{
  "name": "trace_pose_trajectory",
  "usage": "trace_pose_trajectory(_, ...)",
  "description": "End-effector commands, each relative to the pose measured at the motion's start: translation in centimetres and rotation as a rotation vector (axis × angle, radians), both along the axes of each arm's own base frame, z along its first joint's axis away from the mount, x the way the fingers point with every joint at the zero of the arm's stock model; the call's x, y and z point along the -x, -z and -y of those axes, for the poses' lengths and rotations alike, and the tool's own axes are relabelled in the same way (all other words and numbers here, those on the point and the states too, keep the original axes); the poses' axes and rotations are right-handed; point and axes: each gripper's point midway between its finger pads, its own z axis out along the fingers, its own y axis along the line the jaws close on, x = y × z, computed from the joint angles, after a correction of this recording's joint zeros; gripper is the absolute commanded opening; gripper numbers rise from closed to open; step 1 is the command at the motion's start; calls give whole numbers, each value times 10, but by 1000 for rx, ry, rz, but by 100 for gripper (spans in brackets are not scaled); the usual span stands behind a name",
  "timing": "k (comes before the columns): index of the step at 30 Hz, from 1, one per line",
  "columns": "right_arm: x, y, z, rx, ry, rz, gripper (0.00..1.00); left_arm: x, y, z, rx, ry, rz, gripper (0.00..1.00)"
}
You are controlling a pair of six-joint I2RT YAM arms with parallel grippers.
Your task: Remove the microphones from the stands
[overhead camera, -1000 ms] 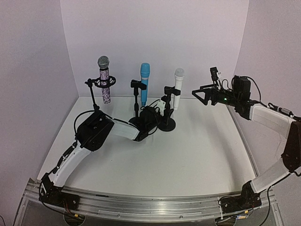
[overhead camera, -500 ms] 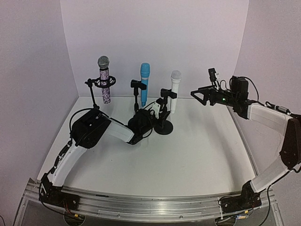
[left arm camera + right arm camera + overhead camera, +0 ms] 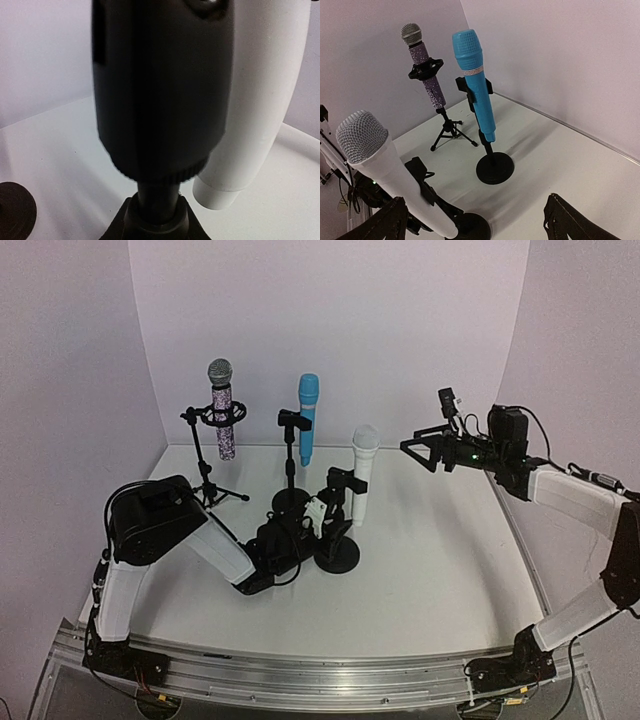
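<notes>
A robotics lab booth: pale lilac panel walls [image 3: 330, 320] box in a white desk [image 3: 430, 575], and at 6 o'clock a slotted aluminium rail [image 3: 320, 677] carries the left arm's black base [image 3: 110, 648] and the right arm's black base [image 3: 520, 665].

Blue microphone [image 3: 307, 422], sparkly purple microphone [image 3: 223, 412]
</notes>
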Motion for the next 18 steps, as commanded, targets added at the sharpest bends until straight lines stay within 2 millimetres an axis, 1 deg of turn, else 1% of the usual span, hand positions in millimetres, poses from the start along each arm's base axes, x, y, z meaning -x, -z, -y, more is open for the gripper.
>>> trace_pose_trajectory(1,16,-3,-11,-9,-63,21,92,18,5,-13,29,-40,-58,0)
trace_pose_trajectory(4,19,2,-15,-5,-86,13,92,33,18,-13,-3,-3,-82,0)
trace_pose_trajectory(6,20,3,-17,-4,-95,12,92,36,22,-9,-7,15,-102,0)
trace_pose_trajectory(7,21,3,-17,-4,-96,14,92,36,21,-8,-8,15,-107,7)
trace_pose_trajectory(8,21,3,-17,-2,-96,18,92,36,20,-7,-4,22,-108,19)
trace_pose_trajectory(10,22,1,-16,0,-92,31,94,38,15,-4,0,41,-101,50)
trace_pose_trajectory(11,23,0,-16,2,-92,38,94,39,14,-3,-2,47,-99,63)
trace_pose_trajectory(13,24,-2,-15,4,-91,46,96,40,13,-3,-14,50,-96,82)
trace_pose_trajectory(15,26,-3,-14,4,-90,52,96,41,11,-6,-32,48,-94,90)
trace_pose_trajectory(18,30,-3,-12,7,-87,57,98,47,9,-14,-77,61,-79,94)
